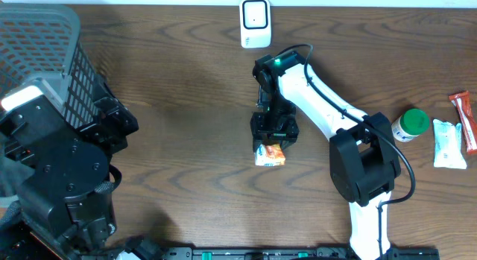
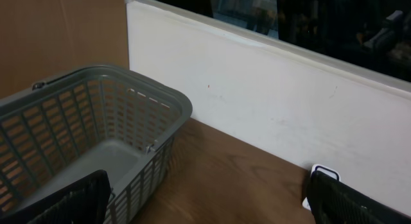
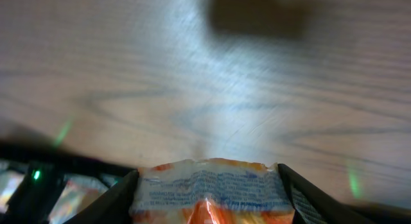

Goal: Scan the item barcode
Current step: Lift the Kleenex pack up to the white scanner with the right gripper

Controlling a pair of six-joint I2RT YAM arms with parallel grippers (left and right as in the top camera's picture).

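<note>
Bare table [image 1: 186, 103] between basket [image 1: 45, 36] and right arm [image 1: 320, 96]; scanner [image 1: 255, 21] at rear edge

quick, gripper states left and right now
left gripper: open, nothing between its fingers
right gripper: closed on the orange snack packet

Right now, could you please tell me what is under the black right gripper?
An orange and white packet sits between the right gripper's fingers, over the brown wooden table. The gripper covers part of it overhead; no barcode shows.
</note>
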